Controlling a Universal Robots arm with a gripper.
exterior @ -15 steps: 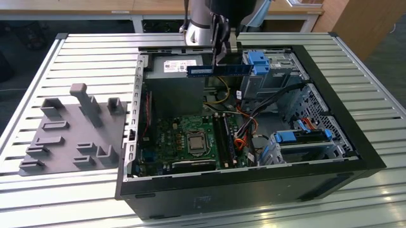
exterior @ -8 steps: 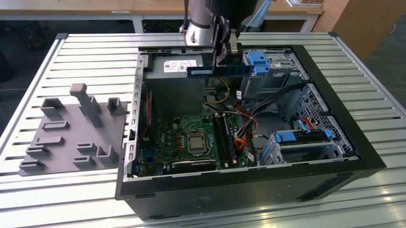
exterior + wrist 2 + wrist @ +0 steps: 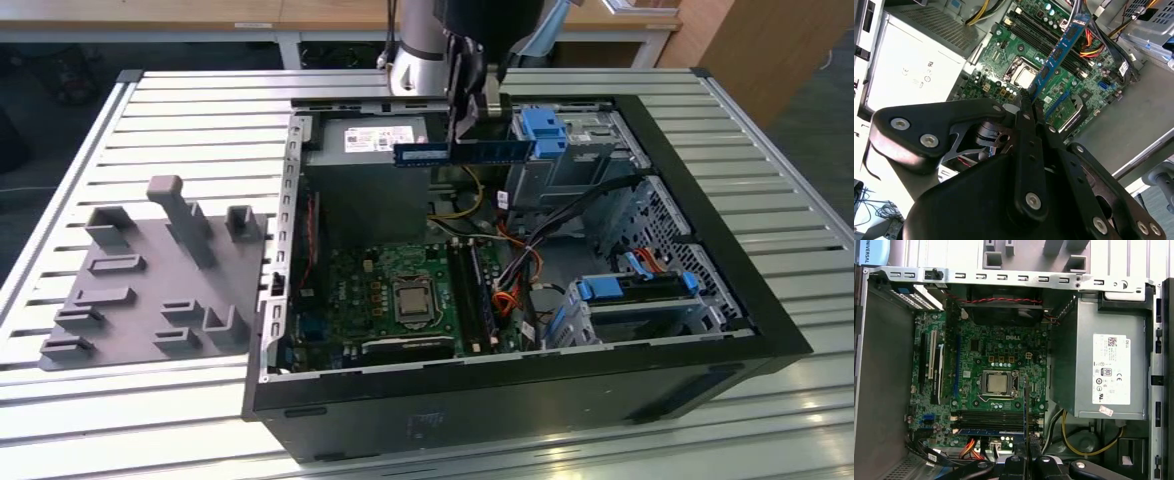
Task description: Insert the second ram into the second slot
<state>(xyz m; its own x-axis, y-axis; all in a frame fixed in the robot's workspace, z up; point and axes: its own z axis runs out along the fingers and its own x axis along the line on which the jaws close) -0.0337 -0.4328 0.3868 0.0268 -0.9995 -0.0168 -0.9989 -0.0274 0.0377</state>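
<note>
Now your tool [image 3: 1030,100] is clamped on the second ram [image 3: 1060,52], holding it level, clear above the open computer case [image 3: 534,390]. Beneath the tool: motherboard [image 3: 979,330], its memory slots [image 3: 989,417] apart from the stick.

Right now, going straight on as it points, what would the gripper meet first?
Probably the motherboard by its memory slots, touched first by the second ram the gripper holds; depth unclear.

The tool [image 3: 1027,100] is matte black, built of rounded linkage plates pinned with silver round-headed screws [image 3: 1033,201], and its slim fingers [image 3: 1023,135] narrow toward the tips. The arm [image 3: 419,45] is a smooth silver-grey cylinder beside a black section.
</note>
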